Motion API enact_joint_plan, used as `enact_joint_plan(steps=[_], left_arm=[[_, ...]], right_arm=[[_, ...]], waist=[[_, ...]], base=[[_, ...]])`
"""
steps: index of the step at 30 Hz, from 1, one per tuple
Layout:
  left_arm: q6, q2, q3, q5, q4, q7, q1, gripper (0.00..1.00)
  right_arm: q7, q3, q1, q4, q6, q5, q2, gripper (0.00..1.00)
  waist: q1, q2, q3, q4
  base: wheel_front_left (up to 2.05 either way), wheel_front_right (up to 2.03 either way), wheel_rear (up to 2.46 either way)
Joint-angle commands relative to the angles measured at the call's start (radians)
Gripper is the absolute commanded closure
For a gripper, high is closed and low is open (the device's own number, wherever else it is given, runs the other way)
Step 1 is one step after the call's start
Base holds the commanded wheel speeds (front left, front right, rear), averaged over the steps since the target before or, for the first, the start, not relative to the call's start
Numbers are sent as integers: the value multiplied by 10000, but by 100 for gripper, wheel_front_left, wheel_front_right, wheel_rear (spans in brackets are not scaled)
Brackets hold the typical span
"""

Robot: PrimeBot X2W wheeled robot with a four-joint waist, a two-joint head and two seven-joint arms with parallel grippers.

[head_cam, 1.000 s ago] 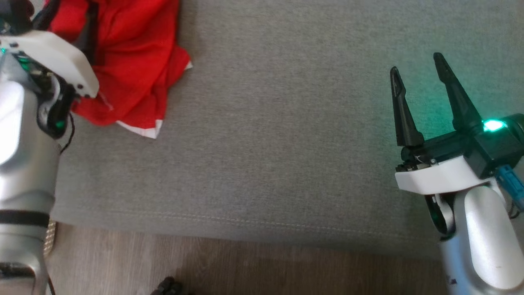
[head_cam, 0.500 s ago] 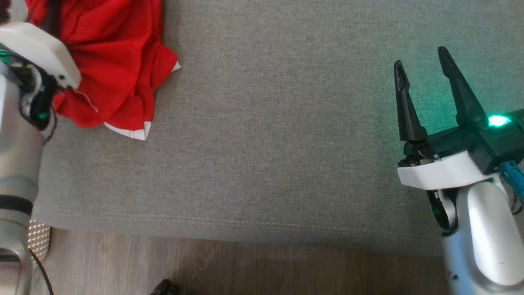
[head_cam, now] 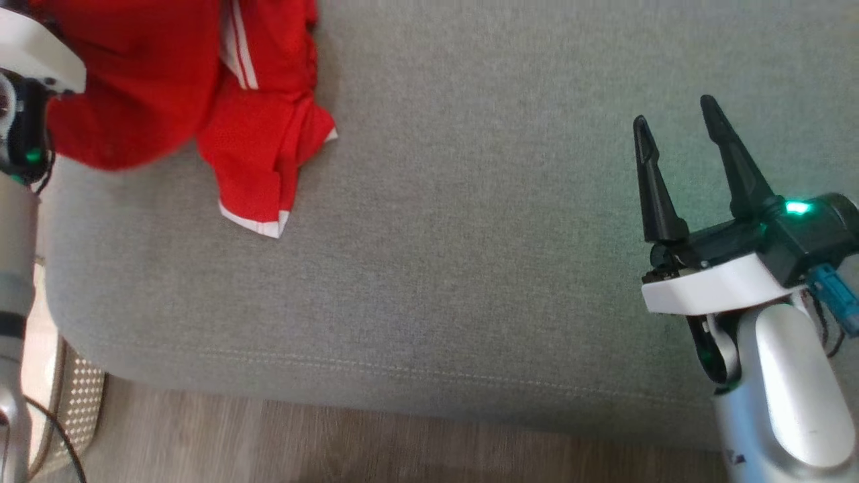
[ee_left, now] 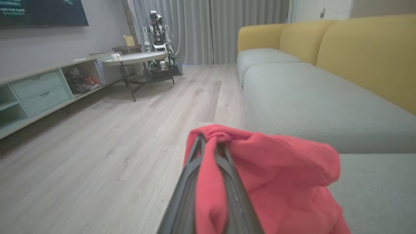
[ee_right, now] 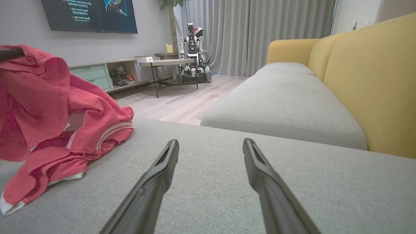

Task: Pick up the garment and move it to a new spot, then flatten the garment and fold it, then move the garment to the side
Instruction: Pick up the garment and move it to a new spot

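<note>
Pickup is the step in hand. The left gripper (ee_left: 210, 143) is clamped on a bunch of the red garment (ee_left: 276, 169), with fabric pinched between its dark fingers near the tips and draped over them. The garment is at the far left of the grey seat cushion (head_cam: 470, 235), close to its left end. Much of it hangs from the grip while a lower flap with white trim lies on the cushion, so it looks only partly lifted. The right gripper (head_cam: 674, 111) hovers over the right part of the cushion, well apart from the cloth, with its fingers spread wide and nothing between them.

Next, I judge, the left arm needs to raise the cloth until the trailing flap is off the cushion. It can then carry it right to the open middle of the seat, where both grippers can reach to spread it. The pinch takes only a small bunch, so a slow carry should lessen the chance of slipping.

In the head view the left arm runs off the top left corner at its white wrist housing (head_cam: 33, 54), and the garment's upper part is cut by the top edge. White stripes suggest sportswear, but I cannot tell what kind of garment it is. The folds hide how much cloth sits inside the pinch.
</note>
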Motion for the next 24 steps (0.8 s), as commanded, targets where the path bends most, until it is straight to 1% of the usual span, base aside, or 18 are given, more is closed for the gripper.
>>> enact_joint_plan(steps=[1, 8, 14, 19, 24], left_arm=[[100, 747, 381, -72, -524, -140, -78, 100], [367, 853, 739, -371, -2162, -161, 575, 100], [655, 657, 890, -678, -4014, 52, 923, 100], [953, 447, 784, -845, -5267, 732, 888, 100], [1316, 411, 492, -624, -5980, 1429, 701, 100]], right_arm=[[-90, 273, 145, -246, -2, 110, 30, 0], [-90, 344, 429, -54, -2, 377, 30, 0], [-90, 438, 594, 59, -2, 660, 30, 0], [-90, 557, 653, 111, -2, 988, 30, 0], [-90, 683, 679, 90, -2, 1227, 30, 0]], waist=[[0, 0, -424, 92], [0, 0, -1349, 175], [0, 0, -2062, 10], [0, 0, -2478, -450], [0, 0, -2588, -1175]], base=[[0, 0, 0], [0, 0, 0], [0, 0, 0], [0, 0, 0], [0, 0, 0]])
